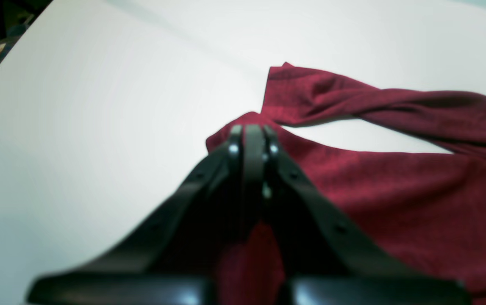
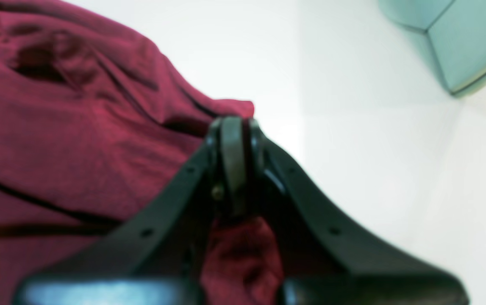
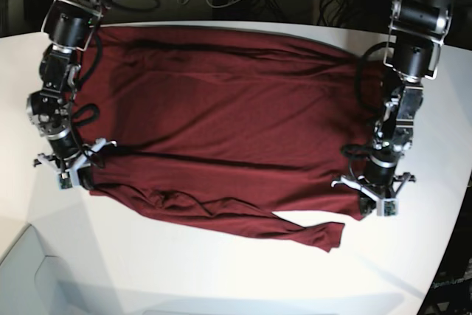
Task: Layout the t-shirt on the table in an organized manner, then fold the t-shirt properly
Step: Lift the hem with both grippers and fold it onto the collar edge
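Cloth fills the gap behind each claw in the wrist views. The left gripper (image 1: 249,131) is clamped tight on a corner of the t-shirt (image 3: 221,116), its black fingers pressed together with maroon fabric bunched behind them. The right gripper (image 2: 234,125) is likewise closed hard on the opposite corner, with a fold pinched at its tips. Holding two corners at once looks meant to let the arms draw the garment taut and spread it, so this reads as the layout stage, with folding not yet begun. Beyond the left claw a twisted strip of fabric, probably a sleeve, trails across the table (image 3: 413,256). In the base view the shirt lies mostly spread across the middle of the white top, both claws at its near edge, one on each side. That edge is rumpled, with one strip doubled over, so smoothing likely remains.
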### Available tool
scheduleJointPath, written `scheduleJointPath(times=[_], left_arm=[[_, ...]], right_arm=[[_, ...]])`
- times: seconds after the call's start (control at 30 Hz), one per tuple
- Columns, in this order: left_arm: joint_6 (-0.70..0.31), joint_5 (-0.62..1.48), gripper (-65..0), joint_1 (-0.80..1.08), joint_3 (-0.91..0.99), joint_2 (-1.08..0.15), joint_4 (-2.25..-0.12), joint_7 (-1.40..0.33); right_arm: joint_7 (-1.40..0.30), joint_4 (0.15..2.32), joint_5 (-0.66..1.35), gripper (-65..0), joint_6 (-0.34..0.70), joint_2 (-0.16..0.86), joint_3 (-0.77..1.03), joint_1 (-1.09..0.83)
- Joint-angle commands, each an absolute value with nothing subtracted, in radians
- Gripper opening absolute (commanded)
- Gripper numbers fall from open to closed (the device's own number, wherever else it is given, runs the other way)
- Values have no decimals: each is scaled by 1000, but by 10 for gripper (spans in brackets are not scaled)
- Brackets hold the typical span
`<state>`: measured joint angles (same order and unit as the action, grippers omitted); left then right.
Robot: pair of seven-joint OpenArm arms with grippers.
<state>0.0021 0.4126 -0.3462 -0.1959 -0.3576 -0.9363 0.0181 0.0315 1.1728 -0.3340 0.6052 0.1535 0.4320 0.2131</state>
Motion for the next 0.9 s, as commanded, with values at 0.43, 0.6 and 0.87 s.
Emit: scheduleJointPath(times=[0.43,0.6,0.87], left_arm=[[-5,414,-649,-225,-7,-389,-1231,-111],[-5,414,-649,-174,-7,-390,-1283,-113],[-5,414,-649,-87,67,-384,-1354,-113]], right_arm=[[53,1428,-101,-650,698,154,435,4],[51,1478,-33,-650,698,156,469,-36],[-33,1481,-33,-650,698,140,572,-30]])
